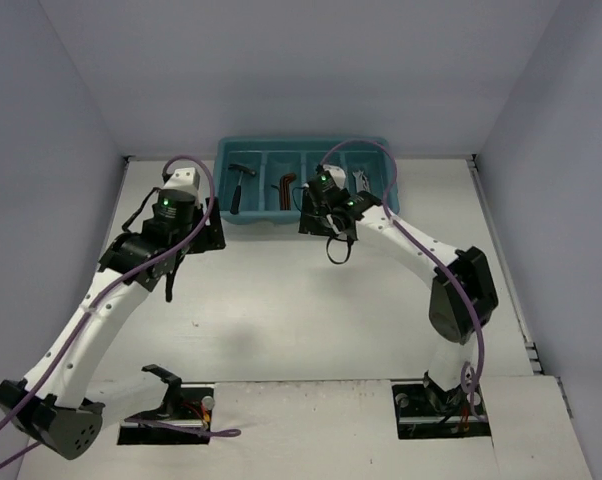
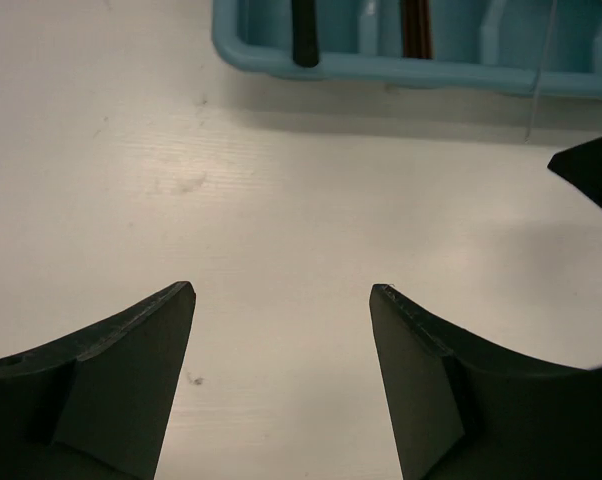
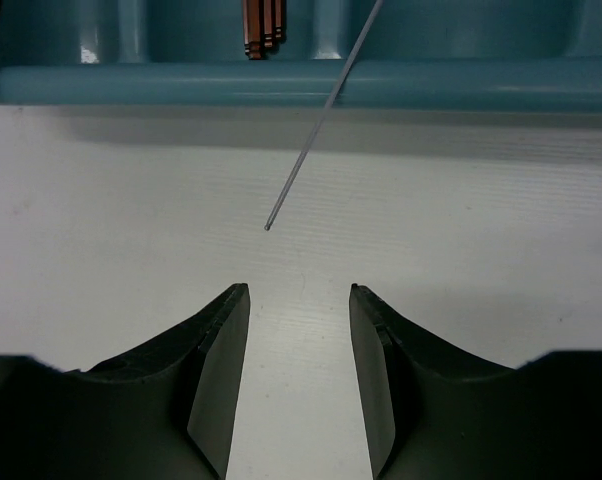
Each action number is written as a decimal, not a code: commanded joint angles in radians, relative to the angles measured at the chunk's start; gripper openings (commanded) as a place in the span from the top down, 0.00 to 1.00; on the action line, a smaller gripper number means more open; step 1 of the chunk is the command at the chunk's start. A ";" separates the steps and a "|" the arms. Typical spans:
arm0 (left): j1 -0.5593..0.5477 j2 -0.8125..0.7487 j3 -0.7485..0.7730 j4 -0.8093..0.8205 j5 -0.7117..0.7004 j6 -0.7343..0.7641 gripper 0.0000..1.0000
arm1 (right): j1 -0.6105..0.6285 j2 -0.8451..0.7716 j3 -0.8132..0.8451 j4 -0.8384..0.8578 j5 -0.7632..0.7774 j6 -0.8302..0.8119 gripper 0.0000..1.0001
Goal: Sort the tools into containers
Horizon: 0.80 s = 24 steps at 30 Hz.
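Note:
The teal tray of containers (image 1: 381,150) stands at the back of the table. A black-handled hammer (image 1: 239,186) lies in its leftmost compartment, reddish-brown hex keys (image 1: 286,187) in the second, and a silver wrench (image 1: 361,180) in the rightmost. A driver's thin steel shaft (image 3: 321,120) slants out over the tray's front rim (image 3: 181,82), its tip hanging above the table; its handle is hidden. My right gripper (image 3: 299,288) is open and empty just in front of that tip. Left of it, my left gripper (image 2: 282,287) is open over bare table near the tray's left corner (image 2: 231,45).
Grey walls close in the white table on three sides. The right arm's black cable loop (image 1: 336,250) hangs in front of the tray. A black part of the right gripper (image 2: 591,170) shows at the right edge of the left wrist view.

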 commanded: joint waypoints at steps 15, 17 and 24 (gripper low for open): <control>0.022 -0.148 -0.026 -0.107 -0.066 0.082 0.31 | 0.012 0.150 0.139 0.028 0.186 0.090 0.81; 0.022 -0.147 -0.026 -0.104 -0.063 0.082 0.31 | 0.007 0.137 0.122 0.028 0.192 0.089 0.93; 0.022 -0.129 -0.023 -0.104 -0.052 0.085 0.31 | -0.021 0.039 0.048 0.025 0.197 0.051 1.00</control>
